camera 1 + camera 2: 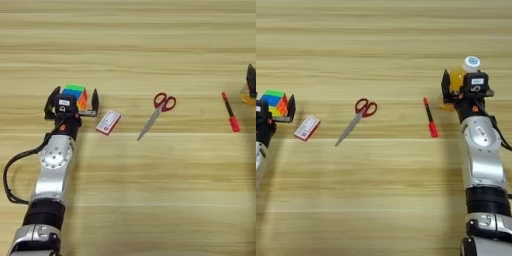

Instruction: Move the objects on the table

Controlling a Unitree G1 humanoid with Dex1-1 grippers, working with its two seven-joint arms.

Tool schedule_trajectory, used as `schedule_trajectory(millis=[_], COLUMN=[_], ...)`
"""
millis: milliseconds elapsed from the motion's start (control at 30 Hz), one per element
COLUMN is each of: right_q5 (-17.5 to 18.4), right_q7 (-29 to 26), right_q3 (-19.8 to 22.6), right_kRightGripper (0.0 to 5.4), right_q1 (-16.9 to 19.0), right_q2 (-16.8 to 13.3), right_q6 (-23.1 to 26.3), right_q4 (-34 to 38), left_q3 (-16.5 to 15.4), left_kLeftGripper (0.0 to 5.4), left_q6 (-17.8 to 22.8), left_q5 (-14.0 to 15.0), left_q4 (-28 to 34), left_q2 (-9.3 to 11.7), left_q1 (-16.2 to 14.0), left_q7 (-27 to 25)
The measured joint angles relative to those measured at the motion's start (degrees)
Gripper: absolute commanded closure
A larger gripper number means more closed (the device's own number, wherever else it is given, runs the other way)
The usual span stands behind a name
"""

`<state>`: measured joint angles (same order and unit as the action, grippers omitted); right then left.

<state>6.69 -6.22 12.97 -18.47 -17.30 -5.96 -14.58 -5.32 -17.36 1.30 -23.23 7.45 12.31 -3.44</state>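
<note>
1. Objects are lying in a loose row across the table (150,200): cube (75,95) at far left, then card (108,122), scissors (159,113), pen (230,112), and bottle (461,80) at far right.
2. We are reaching with our left gripper (72,106) to the cube. Its two fingers are standing apart, one on each side of the cube, so the cube is sitting between them; we are not yet seeing them pressed on it.
3. We are holding our right gripper (466,92) at the bottle, which is standing upright with its white cap showing above the wrist. These fingers are partly open, one on each side of the bottle.
4. We are judging that each arm is taking the item nearest to its own side, so the arms are not crossing.
5. The card is lying just beside the left gripper, so a wide sweep could push it.
6. The scissors and pen are lying flat in the middle, well apart from both grippers.
</note>
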Motion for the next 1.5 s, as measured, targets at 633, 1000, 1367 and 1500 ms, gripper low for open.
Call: schedule_trajectory(millis=[633,1000,1367,1500], right_q5=[-2.58,-4.12,-4.83,-4.95], right_q7=[-4.73,-5.21,-4.34,-4.33], right_q3=[-12.52,-13.76,-13.64,-13.64], right_kRightGripper=[1.86,1.86,1.86,1.35], right_q1=[2.26,2.24,1.34,1.34], right_q2=[7.03,8.98,9.48,9.49], right_q6=[0.87,0.62,-3.25,-3.41], right_q4=[7.10,-0.35,-4.47,-4.60], left_q3=[0.00,0.00,0.00,0.00], left_kLeftGripper=[0.00,0.00,0.00,0.00], left_q6=[-0.44,-0.57,-0.58,-0.58], left_q5=[0.00,0.01,0.01,0.01], left_q4=[-0.37,-0.54,-0.55,-0.55], left_q2=[-0.14,-0.15,-0.16,-0.17], left_q1=[-0.02,-0.01,-0.01,-0.01], left_q7=[0.07,0.15,0.24,0.29])
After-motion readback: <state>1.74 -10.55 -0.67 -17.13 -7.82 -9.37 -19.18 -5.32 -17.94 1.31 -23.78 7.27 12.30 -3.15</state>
